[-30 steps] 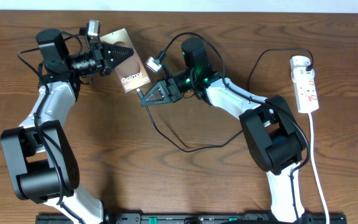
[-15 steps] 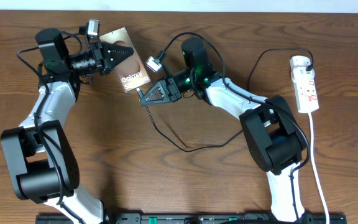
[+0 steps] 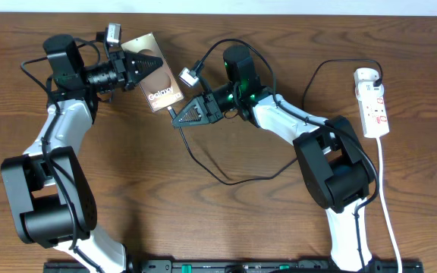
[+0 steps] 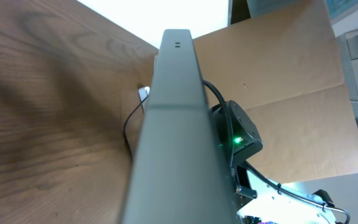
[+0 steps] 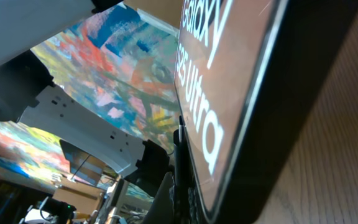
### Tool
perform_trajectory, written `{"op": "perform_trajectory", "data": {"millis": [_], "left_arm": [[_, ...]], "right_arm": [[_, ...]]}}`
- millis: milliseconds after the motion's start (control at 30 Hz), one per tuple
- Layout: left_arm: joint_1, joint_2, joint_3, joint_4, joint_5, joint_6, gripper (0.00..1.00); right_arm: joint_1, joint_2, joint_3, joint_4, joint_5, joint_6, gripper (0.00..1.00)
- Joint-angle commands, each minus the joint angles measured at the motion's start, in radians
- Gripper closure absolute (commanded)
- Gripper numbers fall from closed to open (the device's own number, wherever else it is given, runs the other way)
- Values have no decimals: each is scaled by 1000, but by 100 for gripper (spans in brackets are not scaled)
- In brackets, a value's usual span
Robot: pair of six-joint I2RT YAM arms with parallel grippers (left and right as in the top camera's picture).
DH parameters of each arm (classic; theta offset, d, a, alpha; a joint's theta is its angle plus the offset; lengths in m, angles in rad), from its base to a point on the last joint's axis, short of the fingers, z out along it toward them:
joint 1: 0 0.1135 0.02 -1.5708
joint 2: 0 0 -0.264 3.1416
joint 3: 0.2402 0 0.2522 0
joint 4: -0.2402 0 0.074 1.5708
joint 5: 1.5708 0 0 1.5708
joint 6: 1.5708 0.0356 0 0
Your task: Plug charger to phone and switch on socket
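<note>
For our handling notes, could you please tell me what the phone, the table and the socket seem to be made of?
The phone: smooth, glossy front, likely glass, in a dark frame. The table: brown wood or wood-look laminate, going by the visible grain. The socket: smooth white plastic, by its look, with red marks.
</note>
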Motion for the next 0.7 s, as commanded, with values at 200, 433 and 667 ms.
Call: {"op": "perform_trajectory", "data": {"millis": [200,433,667], "left_arm": [[9,-10,11,36,4,1,93],[40,-10,11,35,27,-10,93],[40,-10,11,35,35,-29,92]], "right_arm": [[5,-5,4,-6,-10,5,99],[5,-3,4,-13,-10,0,99],[5,1,4,-13,-10,-4,99]]}}
